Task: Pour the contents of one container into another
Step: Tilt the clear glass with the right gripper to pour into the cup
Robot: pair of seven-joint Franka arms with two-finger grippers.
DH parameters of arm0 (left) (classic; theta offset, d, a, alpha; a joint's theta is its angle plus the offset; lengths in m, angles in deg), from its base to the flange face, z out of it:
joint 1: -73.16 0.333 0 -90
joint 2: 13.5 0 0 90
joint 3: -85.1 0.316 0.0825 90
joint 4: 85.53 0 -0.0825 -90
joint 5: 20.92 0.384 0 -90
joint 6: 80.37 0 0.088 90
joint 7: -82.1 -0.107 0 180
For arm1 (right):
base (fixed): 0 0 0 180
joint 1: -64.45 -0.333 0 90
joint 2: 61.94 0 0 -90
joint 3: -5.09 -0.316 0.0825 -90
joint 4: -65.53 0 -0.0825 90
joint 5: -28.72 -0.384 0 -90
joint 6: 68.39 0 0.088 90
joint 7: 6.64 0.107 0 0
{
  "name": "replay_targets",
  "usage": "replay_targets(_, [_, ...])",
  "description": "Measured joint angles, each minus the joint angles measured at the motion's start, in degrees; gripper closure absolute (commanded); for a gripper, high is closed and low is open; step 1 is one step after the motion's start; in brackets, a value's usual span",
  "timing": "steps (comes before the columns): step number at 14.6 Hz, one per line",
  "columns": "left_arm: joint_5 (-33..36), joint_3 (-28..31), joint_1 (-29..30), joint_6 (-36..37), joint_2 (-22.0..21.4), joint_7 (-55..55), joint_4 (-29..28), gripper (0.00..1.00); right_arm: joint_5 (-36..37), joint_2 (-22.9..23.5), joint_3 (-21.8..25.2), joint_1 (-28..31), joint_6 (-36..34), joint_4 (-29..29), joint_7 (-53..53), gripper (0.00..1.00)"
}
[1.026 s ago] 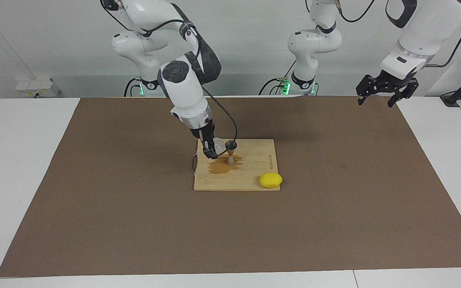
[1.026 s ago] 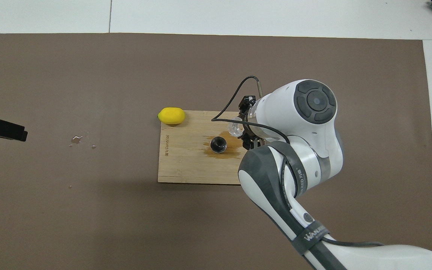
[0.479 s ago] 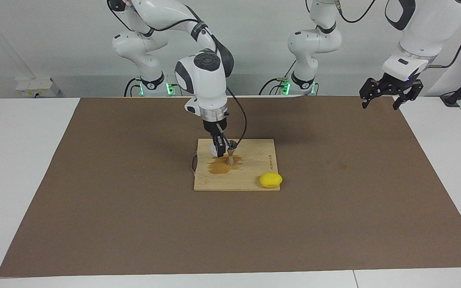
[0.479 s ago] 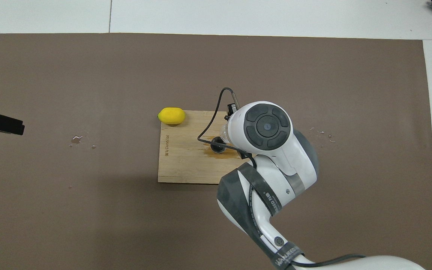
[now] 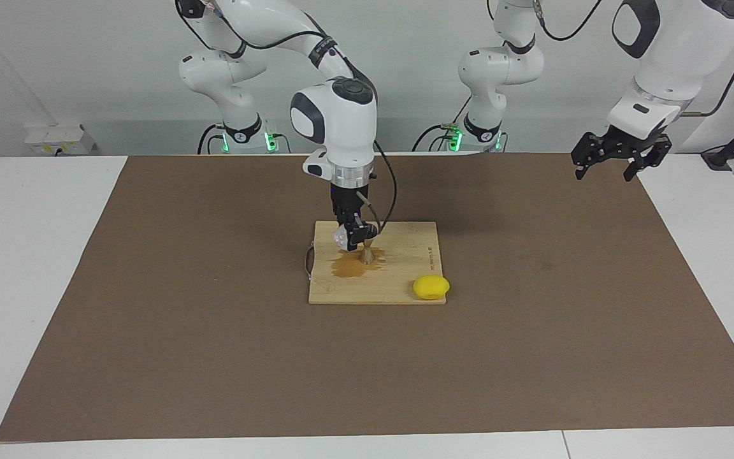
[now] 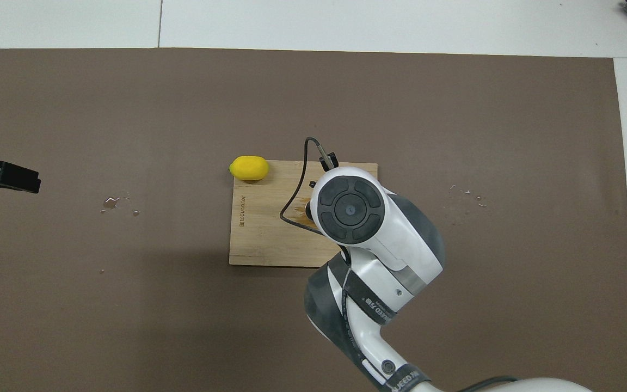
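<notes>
White wall, brown mat [image 5: 214,357] covers your worktop [image 5: 29,268], margins bare. Your right claw [image 5: 353,241] grips clear cup [image 5: 341,238] over board [image 5: 399,255]; left claw [image 5: 618,153] spread, empty, mat's edge.

Legible markings, two items:

1. Rectangular light bamboo cutting board [image 6: 270,239]: one short line of small dark print along the edge toward the left arm's end of the bench; letters too small to read.
2. White-and-grey right robot arm [image 6: 379,305]: dark grey band with pale lettering, partly cut off, reading roughly "…JEED"; the remainder unreadable.
</notes>
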Motion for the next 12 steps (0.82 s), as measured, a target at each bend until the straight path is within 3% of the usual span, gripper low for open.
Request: replay_targets(12, [0.0, -0.08, -0.13, 0.0, 0.0, 0.07, 0.0, 0.0, 8.03, 0.48, -0.01, -2.0, -1.3, -0.18, 0.0, 1.0])
